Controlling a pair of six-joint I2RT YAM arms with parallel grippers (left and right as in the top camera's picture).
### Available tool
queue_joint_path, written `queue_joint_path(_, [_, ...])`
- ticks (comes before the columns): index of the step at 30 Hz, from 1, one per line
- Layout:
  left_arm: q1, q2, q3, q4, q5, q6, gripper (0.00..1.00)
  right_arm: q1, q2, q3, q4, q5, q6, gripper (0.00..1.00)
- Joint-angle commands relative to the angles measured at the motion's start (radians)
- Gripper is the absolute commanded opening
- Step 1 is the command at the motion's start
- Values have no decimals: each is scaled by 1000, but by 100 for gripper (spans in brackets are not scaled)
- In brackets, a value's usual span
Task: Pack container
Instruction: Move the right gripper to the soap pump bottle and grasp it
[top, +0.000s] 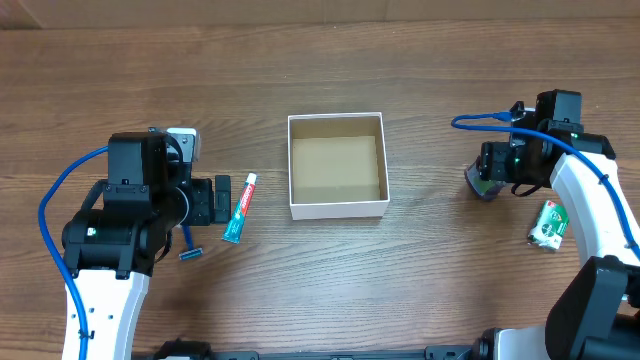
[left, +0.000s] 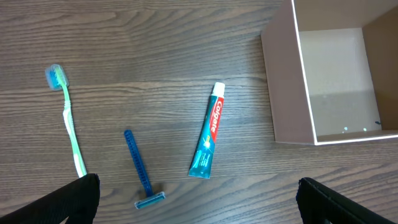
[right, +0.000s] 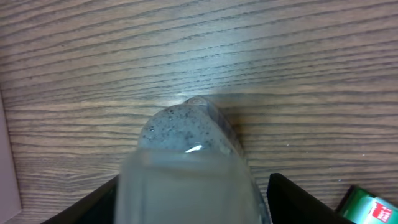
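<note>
I'm seeing the box (top: 336, 165) sitting mid-table between the arms, open side up, nothing in it yet. Right gripper (top: 492, 172) is closing around the bottle (right: 186, 143), still fairly wide, fingers (right: 93, 205) not yet pressing both sides as far as I can judge; whether it's off the table I can't tell. Left gripper (top: 222, 198) is gaping wide, holding nothing, hovering over the toothpaste (left: 209, 134), razor (left: 140, 168) and toothbrush (left: 68, 121). Step in hand, I'm guessing: getting the bottle into the box. To do it well I'm thinking lift it above the white rim, carry it left, set it down in a corner so the long items fit beside it, and release only once it's resting on the brown floor. Fingers look low around a rounded body, so slipping is a risk. Writing: toothpaste is reading "Colgate" in white on red. Green pack (top: 549, 224) near the right arm is showing a red label, too small to read. Bottle label is too blurred.
</note>
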Motion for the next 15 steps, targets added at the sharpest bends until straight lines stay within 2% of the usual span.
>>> queue_joint_path(1, [-4, 2, 23, 4, 18, -18, 100, -2, 1, -12, 7, 17, 1, 66])
queue_joint_path(5, [-4, 2, 23, 4, 18, -18, 100, -2, 1, -12, 8, 17, 1, 56])
queue_joint_path(15, [-4, 2, 23, 4, 18, -18, 100, -2, 1, -14, 8, 16, 1, 49])
